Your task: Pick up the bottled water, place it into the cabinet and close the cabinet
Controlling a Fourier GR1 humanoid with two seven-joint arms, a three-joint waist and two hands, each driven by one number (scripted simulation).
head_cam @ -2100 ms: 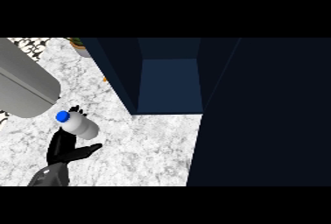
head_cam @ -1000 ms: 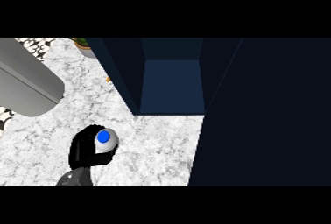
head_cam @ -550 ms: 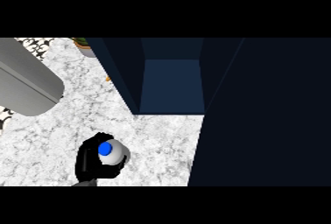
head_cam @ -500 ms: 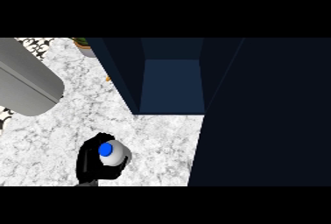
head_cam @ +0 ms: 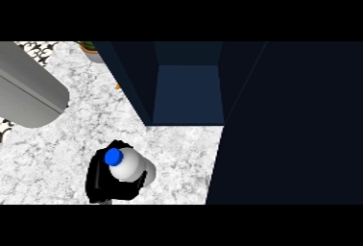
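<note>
Step in hand: carry, between pickup and placement. My left hand (head_cam: 106, 182) is curled round the white plastic water bottle with the blue cap (head_cam: 129, 168). The fingers wrap its body and partly hide it, so the cap, shoulder and part of the lower body show from above. The bottle looks upright, cap towards the camera, held above the white-and-grey marbled counter (head_cam: 64, 139). I cannot tell from this steep angle how high it sits over the surface. It is at the lower left of the view, near the dark blue cabinet (head_cam: 135, 81) but still outside it. The cabinet's lighter blue inner floor (head_cam: 188, 91) is visible and nothing shows on it. The tall dark panel filling the right side (head_cam: 284, 125) is probably the cabinet's door standing open, though it is too dark to make out an edge or handle. The big grey cylinder at upper left (head_cam: 28, 96) I take to be a fixed object of the scene. Next move, as I judge it: carry the bottle forward and right through the opening, keep it clear of the near side wall, set it on the inner floor, release, withdraw, then swing the door shut. Placement and closing are both not yet done.
</note>
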